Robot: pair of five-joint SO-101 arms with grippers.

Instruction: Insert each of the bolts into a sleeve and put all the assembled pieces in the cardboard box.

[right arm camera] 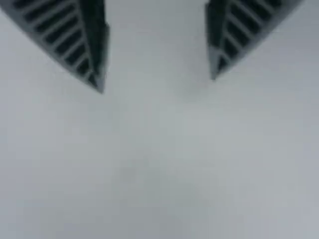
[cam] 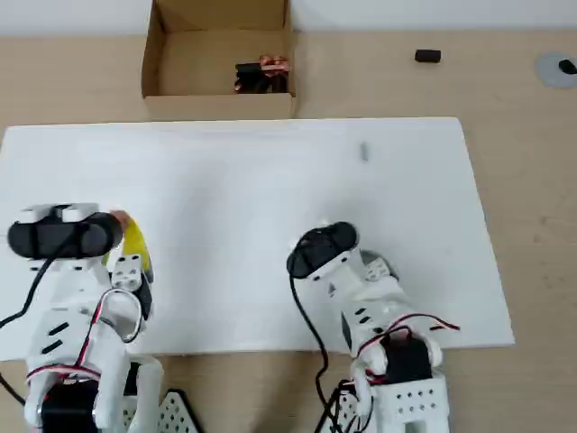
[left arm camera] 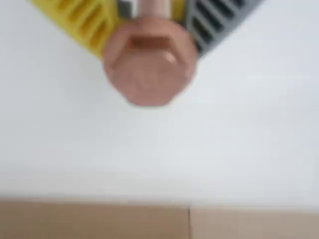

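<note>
Left pincer (left arm camera: 152, 42): clamped on a copper-coloured bolt (left arm camera: 149, 67), with a yellow finger (left arm camera: 82, 20) on one side of the shank and a grey finger (left arm camera: 214, 22) on the other, just behind the head.
Bolt: its hexagonal flanged head faces the wrist camera and sits over the white sheet (cam: 270, 198). In the high view it is a copper spot beside the yellow finger, above the left end of the sheet. Whether it touches the sheet I cannot tell.
Right pincer (right arm camera: 157, 79): spread wide, its two dark fingers (right arm camera: 75, 40) well apart, nothing between them and bare white sheet beneath.
Right arm (cam: 361, 289): over the near edge of the sheet, about midway along the surface (cam: 505, 135), well apart from the left arm (cam: 81, 307).
White sheet: lies flat across the middle of the surface, with bare wood along the far and right edges.
Cardboard box (cam: 158, 63): at the far edge of the surface, left of the middle, just beyond the sheet, flaps up.
Assembled pieces (cam: 261, 74): copper and black, lying in the box against its right wall.
Small grey piece (cam: 364, 152): on the sheet near its far edge, too small to identify.
Small black object (cam: 427, 56): on bare wood near the far edge, right of the box.
Grey disc (cam: 552, 68): at the far right corner of the surface, a dark bit on it.
</note>
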